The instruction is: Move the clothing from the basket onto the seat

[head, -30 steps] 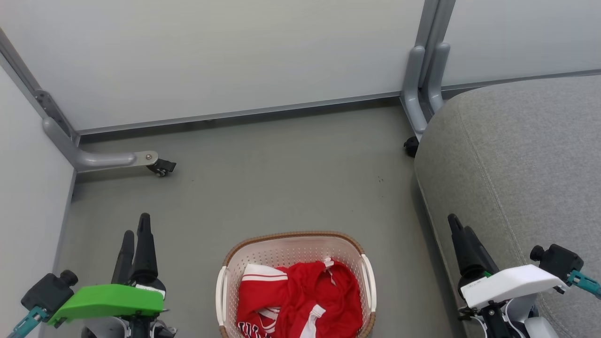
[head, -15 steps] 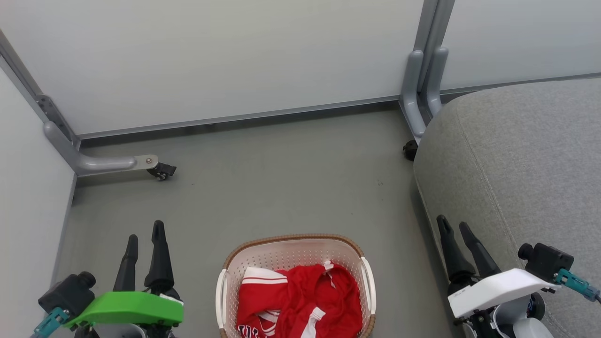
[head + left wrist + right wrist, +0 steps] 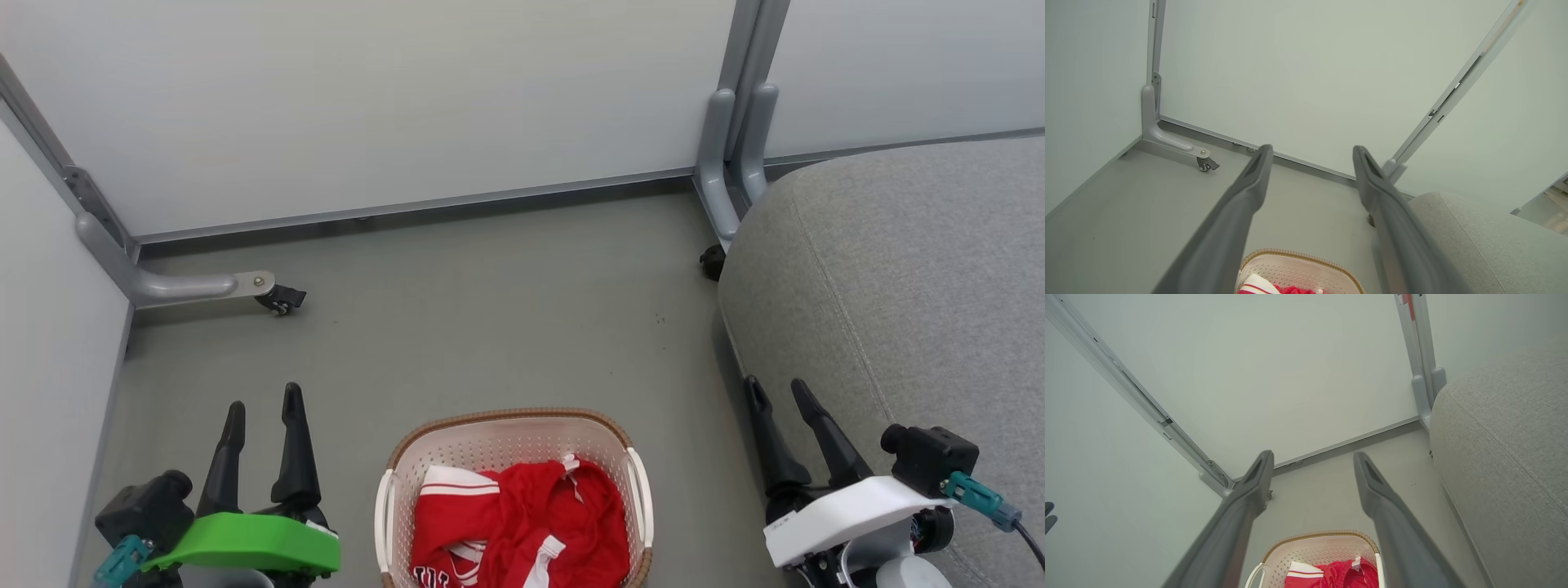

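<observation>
The left fingers [image 3: 292,441] stood apart and empty, pointing up over the floor [image 3: 490,310] at the lower left of the head view. In the left wrist view the gap between them [image 3: 1241,212] framed the floor and the foot of the back wall panel [image 3: 1290,81]. The right fingers [image 3: 769,441] were spread as well and held nothing. Their tips lay along the rounded left edge of the seat [image 3: 898,286]; how high above it they hung could not be told.

Between the two arms, apart from both, the basket [image 3: 506,414] sat on the floor, its near end cut off by the bottom of the head view. The clothing [image 3: 522,523] lay heaped inside it, below the brown rim. A white-trimmed fold lay toward the left handle, and the far perforated wall showed above the heap.

Beyond the basket's far rim a broad stretch of grey floor ran to the base rail of the back panel. On the left it was bounded by a side panel [image 3: 49,327], where a grey frame foot with a black caster [image 3: 282,298] jutted out onto the floor. On the right a strip of floor separated the basket's handle from the seat's edge. A grey upright post [image 3: 727,163] stood at the seat's far left corner.
</observation>
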